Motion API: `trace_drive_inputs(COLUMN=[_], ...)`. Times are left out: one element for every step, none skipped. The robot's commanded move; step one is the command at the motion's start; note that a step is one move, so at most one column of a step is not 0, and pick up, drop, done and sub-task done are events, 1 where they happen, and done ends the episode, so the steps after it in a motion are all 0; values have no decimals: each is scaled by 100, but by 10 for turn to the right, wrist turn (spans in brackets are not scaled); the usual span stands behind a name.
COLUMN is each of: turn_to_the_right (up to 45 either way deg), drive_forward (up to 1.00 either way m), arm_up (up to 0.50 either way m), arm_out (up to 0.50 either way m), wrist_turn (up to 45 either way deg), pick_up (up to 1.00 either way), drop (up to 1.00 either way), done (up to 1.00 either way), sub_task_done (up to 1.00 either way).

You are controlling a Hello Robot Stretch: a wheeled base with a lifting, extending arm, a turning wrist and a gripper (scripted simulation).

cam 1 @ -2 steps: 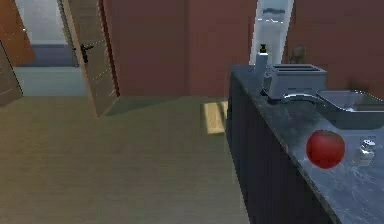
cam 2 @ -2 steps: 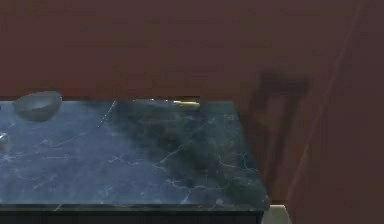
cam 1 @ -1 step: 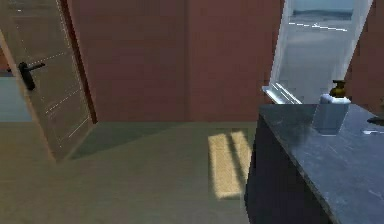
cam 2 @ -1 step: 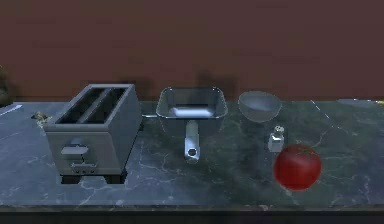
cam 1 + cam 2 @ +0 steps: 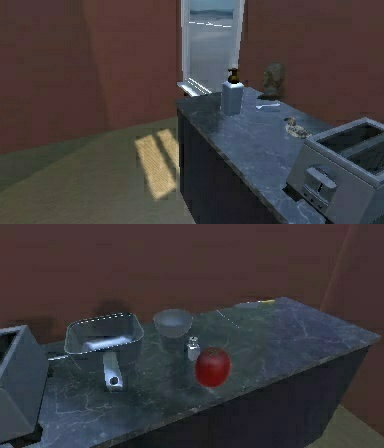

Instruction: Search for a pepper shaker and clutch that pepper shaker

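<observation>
In the arm side view, a small shaker-shaped thing with a pale top and pale body stands on the dark marble counter. It sits between a grey bowl behind it and a red round fruit in front of it.
A metal pan with a handle lies left of the bowl, beside a toaster. In the forward view the counter carries a soap bottle, a small bust and the toaster. Open floor lies to its left, and a tall window stands beyond.
</observation>
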Motion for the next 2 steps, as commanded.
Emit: trace_drive_inputs(turn_to_the_right=[0, 0], drive_forward=[0, 0], arm_up=[50, 38], arm_out=[0, 0], wrist_turn=[0, 0], pick_up=[0, 0], drop=[0, 0], done=[0, 0], sub_task_done=[0, 0])
